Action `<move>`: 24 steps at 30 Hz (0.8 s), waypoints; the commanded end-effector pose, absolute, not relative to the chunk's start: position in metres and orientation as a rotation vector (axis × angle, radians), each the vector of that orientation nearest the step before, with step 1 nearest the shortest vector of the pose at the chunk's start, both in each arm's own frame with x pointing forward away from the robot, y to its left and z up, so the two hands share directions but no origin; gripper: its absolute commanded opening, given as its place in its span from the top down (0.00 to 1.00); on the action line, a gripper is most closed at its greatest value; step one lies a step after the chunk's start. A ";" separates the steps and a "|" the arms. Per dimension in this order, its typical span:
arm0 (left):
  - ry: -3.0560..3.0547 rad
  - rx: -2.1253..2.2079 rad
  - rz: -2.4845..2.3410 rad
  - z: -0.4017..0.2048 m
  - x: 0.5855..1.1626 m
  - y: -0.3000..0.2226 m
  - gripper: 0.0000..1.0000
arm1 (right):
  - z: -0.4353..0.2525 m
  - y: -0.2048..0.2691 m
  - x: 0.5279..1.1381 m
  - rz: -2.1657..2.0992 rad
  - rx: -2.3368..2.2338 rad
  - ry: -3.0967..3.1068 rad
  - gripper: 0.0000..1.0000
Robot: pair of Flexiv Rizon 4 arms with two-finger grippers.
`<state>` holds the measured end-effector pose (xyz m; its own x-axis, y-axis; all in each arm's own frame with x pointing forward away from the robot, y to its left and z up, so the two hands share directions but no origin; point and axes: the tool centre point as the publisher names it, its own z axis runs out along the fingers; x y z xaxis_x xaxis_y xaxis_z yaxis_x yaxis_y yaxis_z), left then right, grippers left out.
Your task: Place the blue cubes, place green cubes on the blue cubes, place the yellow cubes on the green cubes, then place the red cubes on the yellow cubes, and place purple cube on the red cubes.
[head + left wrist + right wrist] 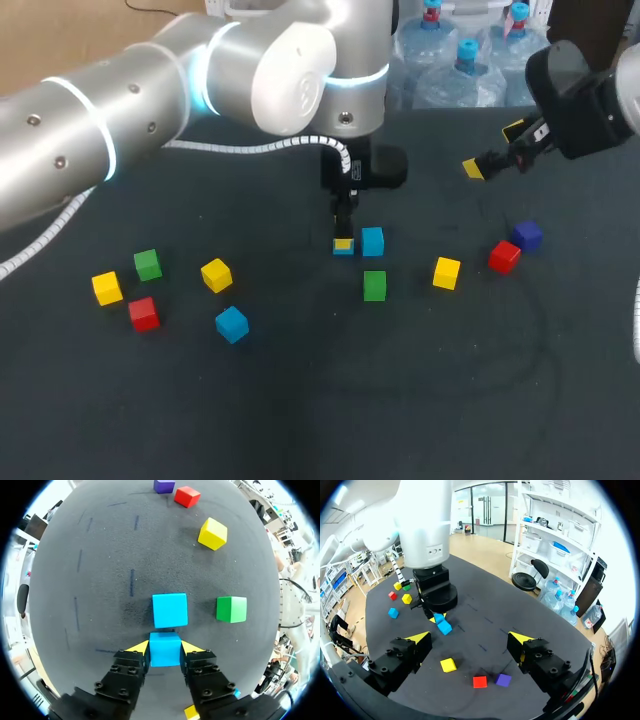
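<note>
**A:** While the left arm (120, 110) reaches in from nine o'clock over the dark surface (320, 400), what do its fingers hold?

**B:** The left gripper (165, 647) points straight down. Its fingers are drawn narrow onto a small solid blue cube (165, 656), with one yellow tip pressed to each side. From the head camera that cube is near the middle of the surface. A second blue cube (372, 241) lies just beside it at three o'clock.

**A:** Anything hard to make out?

**B:** From above, the fingers cover most of the held cube. I cannot tell whether it rests on the surface, or whether the two blue cubes touch.

**A:** And the other pieces?

**B:** A green cube (374, 285) lies at five o'clock of the pair. Out toward three o'clock are a yellow cube (446, 272), a red cube (504, 256) and a purple cube (527, 235). Well apart toward eight o'clock are a second yellow cube (216, 274), a third blue cube (231, 324), a second green cube (147, 264), a third yellow cube (107, 288) and a second red cube (143, 313).

**A:** The right arm (590, 95)?

**B:** It comes in from two o'clock and is raised and tilted downward. The right gripper (470, 639) has its fingers spread wide, clear of every cube.
</note>
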<state>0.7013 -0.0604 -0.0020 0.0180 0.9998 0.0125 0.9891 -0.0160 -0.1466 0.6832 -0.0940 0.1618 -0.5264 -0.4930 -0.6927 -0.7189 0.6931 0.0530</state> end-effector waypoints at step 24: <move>-2.138 -2.115 0.174 -0.003 0.700 -0.064 1.00 | 0.163 -0.094 0.681 0.433 -0.919 2.238 0.00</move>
<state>0.6983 -0.0621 -0.0018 -0.0092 0.9999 0.0067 0.9855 0.0102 -0.1694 0.6832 -0.0940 0.1618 -0.5264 -0.4930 -0.6927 -0.7189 0.6931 0.0530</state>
